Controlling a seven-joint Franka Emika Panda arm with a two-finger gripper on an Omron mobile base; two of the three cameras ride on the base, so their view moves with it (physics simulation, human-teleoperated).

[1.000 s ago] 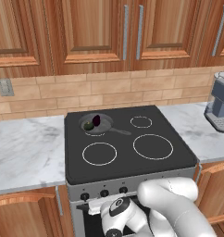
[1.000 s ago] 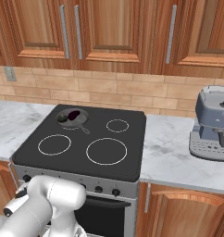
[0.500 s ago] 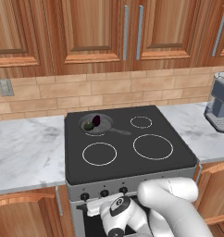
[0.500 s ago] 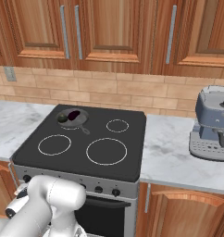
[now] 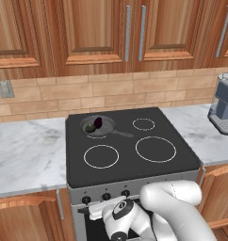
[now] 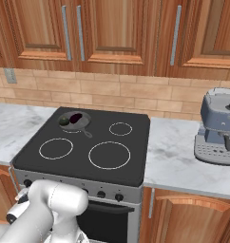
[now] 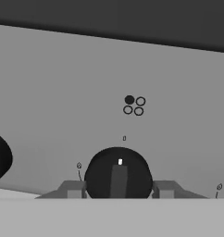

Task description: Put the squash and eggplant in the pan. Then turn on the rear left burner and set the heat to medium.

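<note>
At the bottom centre of the hand view, the gripper (image 7: 118,190) is clamping a round black stove knob (image 7: 118,175), one finger (image 7: 73,190) pressing each side of it. Above the knob, near the middle of that frame, a small diagram of four circles (image 7: 133,105) is showing its upper-left circle filled in — a sign, probably, that this knob serves the rear left burner (image 5: 98,127).

Out on the cooktop (image 5: 130,162), in the upper left of the black glass, the pan (image 5: 98,126) is sitting on that burner with the squash (image 5: 90,127) and the eggplant (image 5: 98,123) lying inside it, side by side.

The risk from here seems to be in the turn: too much rotation would be pushing the heat past medium, too little would be leaving it low, and a weak hold on the smooth knob could be letting the fingers slip round it without moving it.

No brand or legible writing is showing — only tiny flame-like marks beside the knob, too small to read.
</note>
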